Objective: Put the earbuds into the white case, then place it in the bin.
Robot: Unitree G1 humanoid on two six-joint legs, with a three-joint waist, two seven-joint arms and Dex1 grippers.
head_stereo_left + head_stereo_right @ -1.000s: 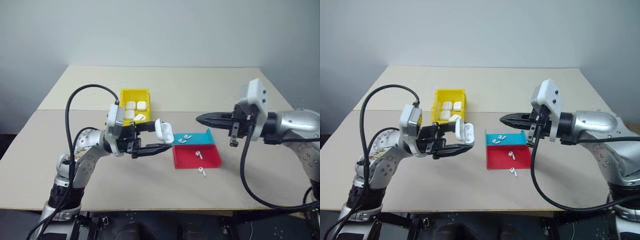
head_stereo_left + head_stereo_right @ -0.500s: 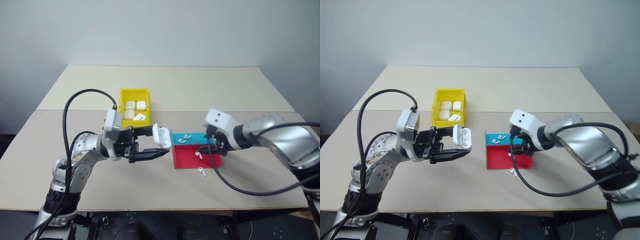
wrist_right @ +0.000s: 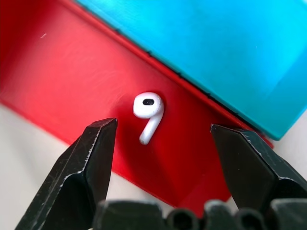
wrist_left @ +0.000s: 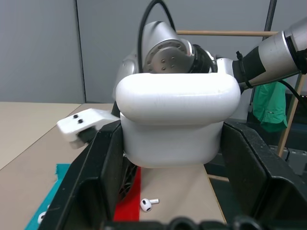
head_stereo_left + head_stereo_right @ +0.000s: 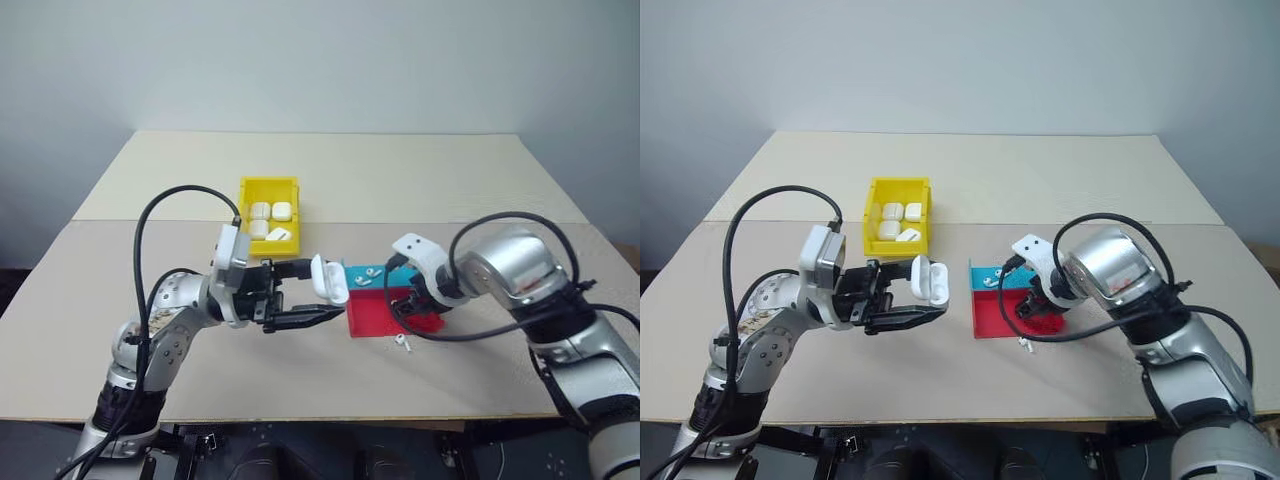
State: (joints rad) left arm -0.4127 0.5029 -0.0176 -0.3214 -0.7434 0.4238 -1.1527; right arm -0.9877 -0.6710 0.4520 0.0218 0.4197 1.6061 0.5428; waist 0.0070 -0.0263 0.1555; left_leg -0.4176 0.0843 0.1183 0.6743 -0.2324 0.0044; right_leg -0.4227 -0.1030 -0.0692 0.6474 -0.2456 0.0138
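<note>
Open white case (image 5: 330, 279); earbud (image 3: 148, 111) on red.

arms: silver metal | fingers (image 3: 91, 163): black | cables: black | wrist housings: white

A: Cases (image 5: 260, 211), count?
B: Five, all white. Four sit in the bin (image 5: 268, 185). One case (image 5: 330, 280) is up off the table (image 5: 350, 170).
A: Bins?
B: One, yellow.
A: Earbuds (image 5: 362, 283)?
B: Four loose. Two are on the teal half of the tray (image 5: 365, 322), one (image 3: 148, 112) on the red half, and one (image 5: 403, 341) on the table just beside the tray's near edge.
A: Trays?
B: One, in two colours, teal and red.
A: Tables?
B: One, tan top.
A: Any earbuds inside the raised case?
B: Can't tell from here.
</note>
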